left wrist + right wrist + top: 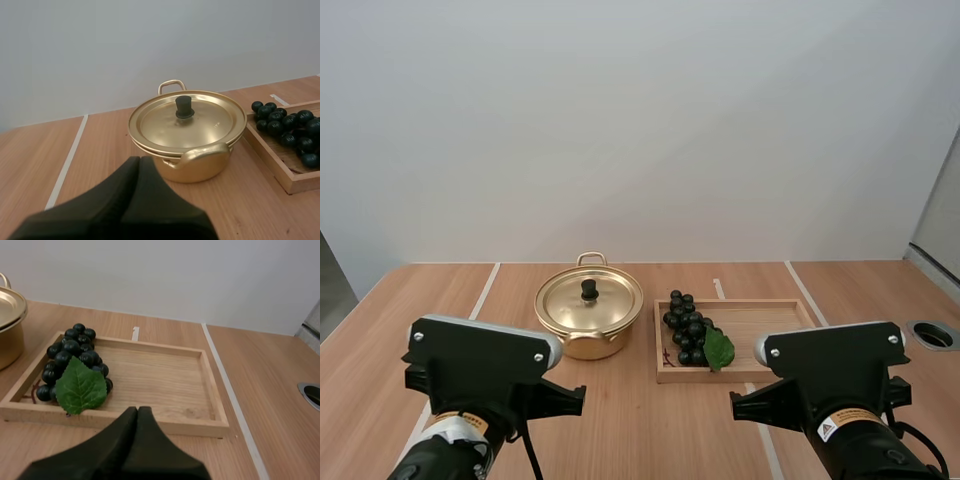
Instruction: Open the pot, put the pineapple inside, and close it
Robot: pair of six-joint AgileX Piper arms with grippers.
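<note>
The pot (588, 318) stands on the worktop (640, 430) with its lid (588, 300) seated flat and the small black knob (589, 289) upright at its centre. Just right of the pot lies a wooden tray (770, 318). In the end of it nearest the pot rests a bunch of dark grapes (687, 328) with a green leaf (719, 348). No pineapple is to be seen, and the grapes are the only fruit by the pot, so the pineapple seems to be in the pot already.

The left jaws are pressed together into one dark wedge, holding nothing, on the near side of the pot and well short of it. The right jaws are likewise closed and empty, right of the pot, before the tray's near wall.

The task seems done. The knob is small, so an off-centre pinch could slip, or tilt the lid and drag the pot toward the tray. With pot and tray so close, both arms reaching in together could collide.
</note>
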